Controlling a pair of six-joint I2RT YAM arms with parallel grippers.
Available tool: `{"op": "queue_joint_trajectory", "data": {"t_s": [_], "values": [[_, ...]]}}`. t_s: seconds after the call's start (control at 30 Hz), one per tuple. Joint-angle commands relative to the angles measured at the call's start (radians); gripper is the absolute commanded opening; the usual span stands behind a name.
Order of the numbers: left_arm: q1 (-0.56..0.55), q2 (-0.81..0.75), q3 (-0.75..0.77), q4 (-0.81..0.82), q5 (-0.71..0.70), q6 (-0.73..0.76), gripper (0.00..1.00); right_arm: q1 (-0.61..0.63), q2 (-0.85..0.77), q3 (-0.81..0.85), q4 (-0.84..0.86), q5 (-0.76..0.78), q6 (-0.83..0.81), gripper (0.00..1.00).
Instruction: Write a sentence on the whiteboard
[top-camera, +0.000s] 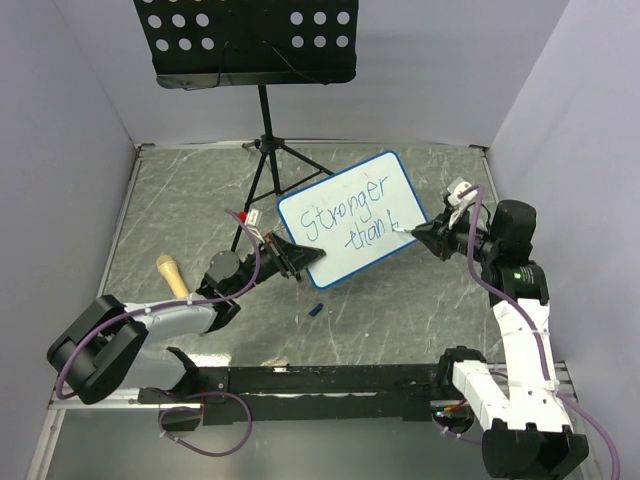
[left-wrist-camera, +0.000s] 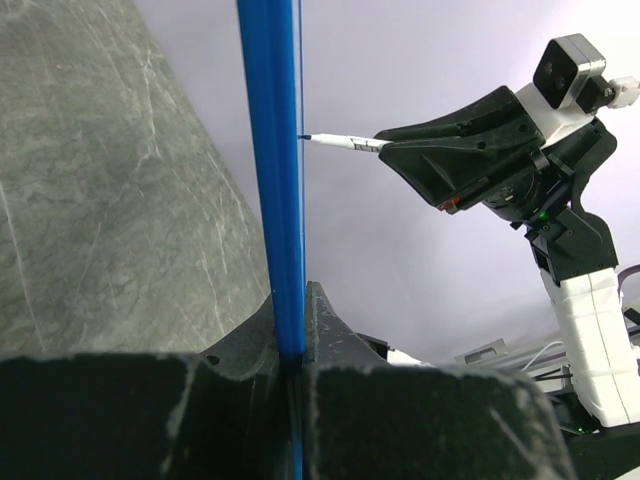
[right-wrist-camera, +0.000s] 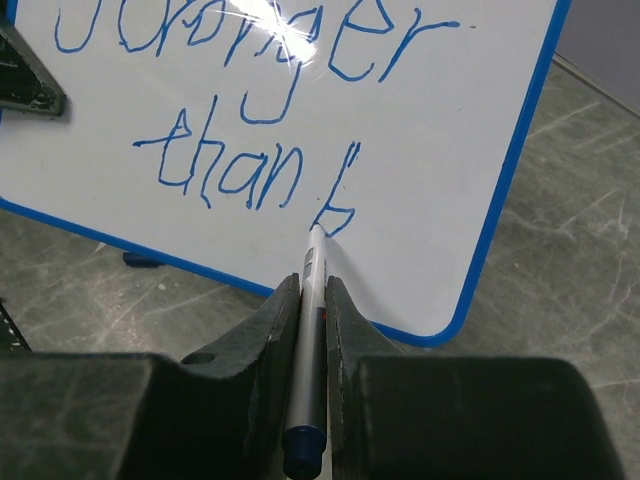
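The whiteboard (top-camera: 385, 190), white with a blue frame, is held tilted above the table. My left gripper (top-camera: 297, 258) is shut on its lower left edge; the left wrist view shows the blue frame (left-wrist-camera: 272, 180) edge-on between the jaws. The sentence (top-camera: 352, 212) in blue reads "Stronger than b" in two slanted lines, also in the right wrist view (right-wrist-camera: 250, 170). My right gripper (top-camera: 420, 233) is shut on a silver marker (right-wrist-camera: 312, 310), whose tip touches the board at the "b". The marker also shows in the left wrist view (left-wrist-camera: 340, 143).
A black perforated music-stand tray (top-camera: 247, 40) on a tripod (top-camera: 266, 150) stands at the back. A tan cylindrical object (top-camera: 172, 273) lies at the left by the left arm. A small blue cap (top-camera: 315, 310) lies on the table below the board.
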Motion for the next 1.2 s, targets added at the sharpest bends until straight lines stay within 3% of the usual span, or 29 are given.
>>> {"op": "queue_joint_trajectory", "data": {"t_s": [0.0, 0.83, 1.17], "values": [[0.0, -0.022, 0.033, 0.177, 0.007, -0.019, 0.01, -0.003, -0.01, 0.028, 0.054, -0.025, 0.032, 0.0], [0.003, -0.056, 0.004, 0.177, -0.007, -0.019, 0.01, -0.025, 0.006, 0.039, 0.038, 0.078, -0.02, 0.0], [0.003, -0.05, 0.005, 0.195, 0.002, -0.024, 0.01, -0.026, 0.011, 0.031, 0.032, 0.049, -0.017, 0.0]]}}
